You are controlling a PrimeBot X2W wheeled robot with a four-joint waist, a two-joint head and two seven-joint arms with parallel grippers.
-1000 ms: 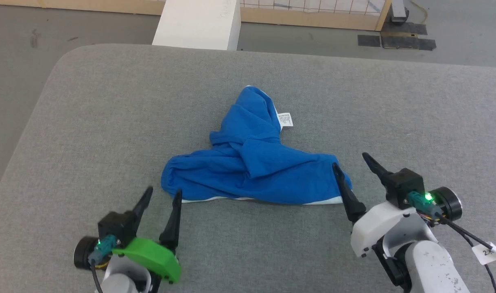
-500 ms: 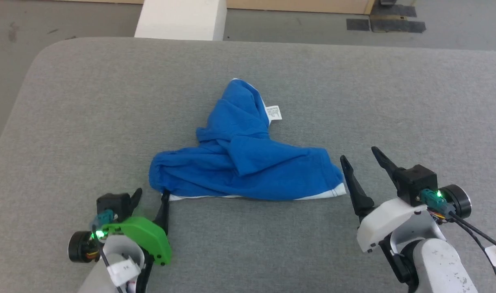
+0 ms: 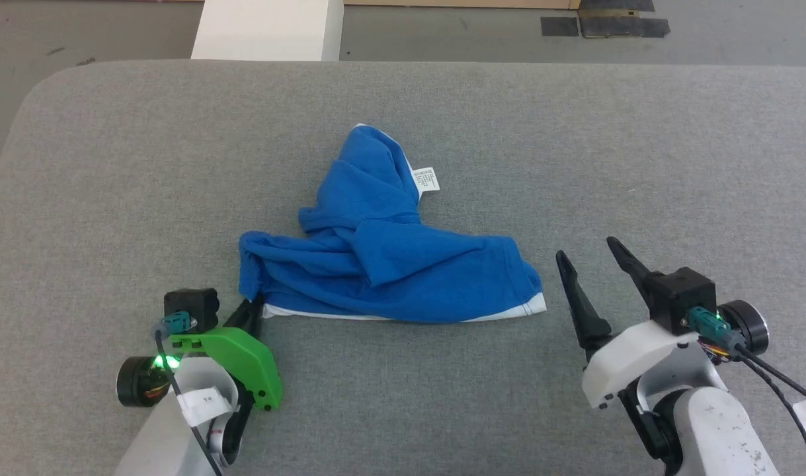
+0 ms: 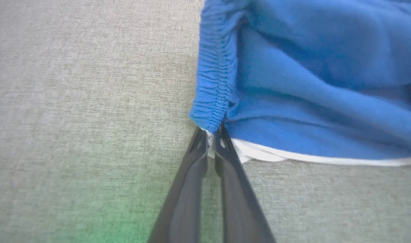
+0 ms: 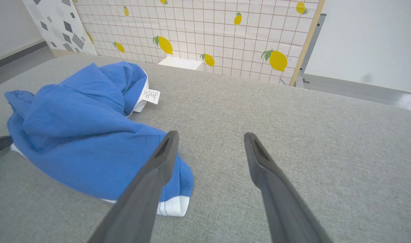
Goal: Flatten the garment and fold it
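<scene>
On the middle of the grey pad: the garment, royal blue, still a rumpled three-lobed heap. One lobe points away from the robot, with the white label at its right side. The white edge band runs along the garment's near side.

Left corner of garment: the left gripper has closed. A second ago its fingers stood spread just beside this corner. Now, in the left wrist view, they are pressed together on the tip of the white band, where it meets the gathered blue hem. The left gripper holds only a thin bite of cloth. The hem above the pinch looks more puckered than before.

Right corner of garment: the right gripper is spread wide and holds nothing. A second ago its inner finger overlapped this corner. Now it stands just clear of it. The head camera has tipped meanwhile, but the gripper itself has moved too. In the right wrist view the right gripper has the corner low beside its inner finger.

Reading: one corner is secured, the other not yet. Flattening probably needs both corners held and drawn apart. The fold has not begun.

Beyond the garment's far side: a white box on the floor.
</scene>
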